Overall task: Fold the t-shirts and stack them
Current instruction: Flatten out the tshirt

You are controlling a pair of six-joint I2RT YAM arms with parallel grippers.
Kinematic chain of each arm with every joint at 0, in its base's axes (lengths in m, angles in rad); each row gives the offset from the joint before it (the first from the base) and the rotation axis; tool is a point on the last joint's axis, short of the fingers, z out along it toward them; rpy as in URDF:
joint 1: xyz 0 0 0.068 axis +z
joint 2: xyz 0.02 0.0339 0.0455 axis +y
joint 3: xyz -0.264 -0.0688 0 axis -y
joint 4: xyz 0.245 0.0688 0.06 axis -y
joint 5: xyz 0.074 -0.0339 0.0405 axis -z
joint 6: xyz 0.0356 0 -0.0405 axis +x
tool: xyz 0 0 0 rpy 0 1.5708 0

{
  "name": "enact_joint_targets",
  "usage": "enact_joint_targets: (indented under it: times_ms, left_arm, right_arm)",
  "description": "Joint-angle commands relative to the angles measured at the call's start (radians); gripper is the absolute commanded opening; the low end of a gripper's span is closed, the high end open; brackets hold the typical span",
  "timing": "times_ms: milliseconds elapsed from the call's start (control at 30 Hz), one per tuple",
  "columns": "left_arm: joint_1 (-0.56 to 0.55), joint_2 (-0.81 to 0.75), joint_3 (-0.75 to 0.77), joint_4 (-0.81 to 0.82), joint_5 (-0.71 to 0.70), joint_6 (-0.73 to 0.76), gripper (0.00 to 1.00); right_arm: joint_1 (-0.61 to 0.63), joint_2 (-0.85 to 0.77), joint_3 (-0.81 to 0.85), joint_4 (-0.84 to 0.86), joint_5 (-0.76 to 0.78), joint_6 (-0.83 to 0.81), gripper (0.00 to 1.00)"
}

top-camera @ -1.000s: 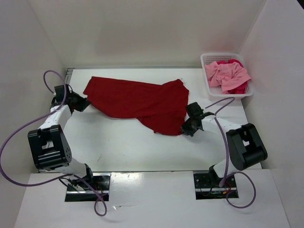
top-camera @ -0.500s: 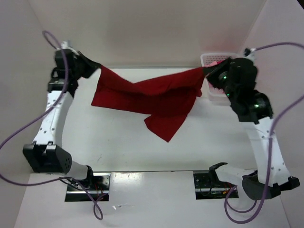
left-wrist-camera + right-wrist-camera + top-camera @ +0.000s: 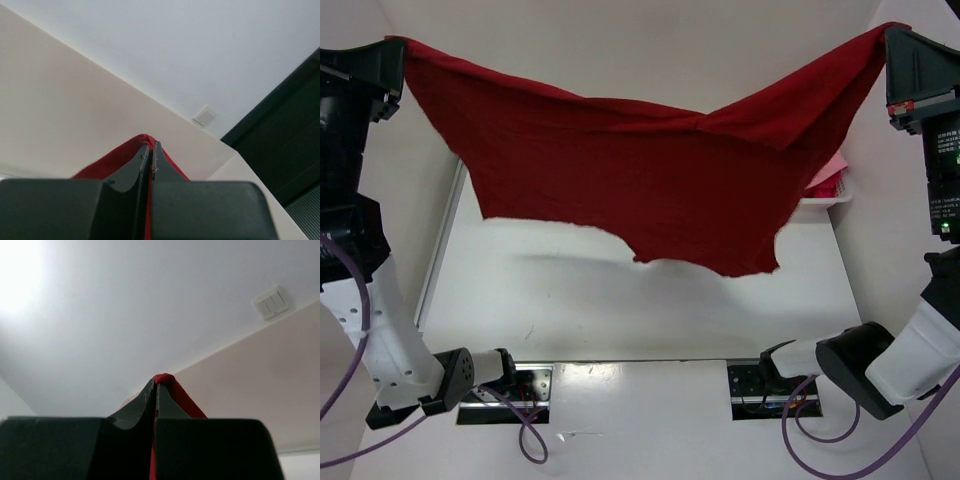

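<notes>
The dark red t-shirt hangs spread in the air high above the table, stretched between both grippers, its lower edge sagging free. My left gripper is shut on its upper left corner. My right gripper is shut on its upper right corner. In the left wrist view, red cloth is pinched between the closed tips of the left gripper. The right wrist view shows red cloth bunched at the closed tips of the right gripper. A sliver of pink t-shirt shows behind the red one.
The white table lies below the hanging shirt. The white mesh basket at the back right is mostly hidden behind the shirt. White walls close in the left, right and back sides.
Both arms have risen from the table, lifting the dark red t-shirt by its two corners and pulling it wide. It lay crumpled on the table a second ago.
</notes>
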Motion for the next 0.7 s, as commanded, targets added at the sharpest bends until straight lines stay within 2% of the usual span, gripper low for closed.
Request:
enact_joint_targets:
  times_ms: [0, 167, 200, 233, 300, 367, 467, 533, 600, 667]
  left_arm:
    - [0.004, 0.050, -0.067, -0.044, -0.015, 0.023, 0.00]
    - [0.004, 0.090, -0.302, 0.031, 0.007, 0.023, 0.00]
    - [0.004, 0.105, -0.332, 0.041, 0.007, 0.023, 0.00]
    - [0.004, 0.122, -0.375, 0.041, 0.007, 0.023, 0.00]
    - [0.004, 0.171, -0.421, 0.077, 0.025, 0.023, 0.00]
    - [0.004, 0.217, -0.478, 0.110, 0.012, 0.032, 0.00]
    - [-0.006, 0.303, -0.468, 0.121, 0.011, 0.032, 0.00]
    - [-0.006, 0.352, -0.408, 0.121, 0.011, 0.032, 0.00]
    - [-0.006, 0.371, -0.348, 0.111, 0.011, 0.032, 0.00]
    - [-0.006, 0.386, -0.253, 0.102, 0.043, 0.020, 0.00]
  right_arm:
    - [0.011, 0.066, -0.057, 0.091, -0.013, -0.040, 0.00]
    - [-0.005, 0.269, -0.072, 0.000, -0.075, -0.064, 0.00]
    - [-0.044, 0.292, -0.092, -0.001, -0.197, -0.064, 0.00]
    - [-0.081, 0.310, -0.165, 0.025, -0.256, -0.025, 0.00]
    - [-0.161, 0.353, -0.244, 0.079, -0.350, -0.015, 0.00]
    - [-0.190, 0.457, -0.218, 0.067, -0.372, -0.015, 0.00]
    - [-0.200, 0.620, -0.025, 0.000, -0.372, -0.015, 0.00]
    - [-0.212, 0.675, 0.135, -0.028, -0.372, 0.017, 0.00]
    - [-0.236, 0.671, 0.143, 0.018, -0.382, 0.042, 0.00]
    - [-0.246, 0.598, 0.056, 0.120, -0.392, 0.074, 0.00]
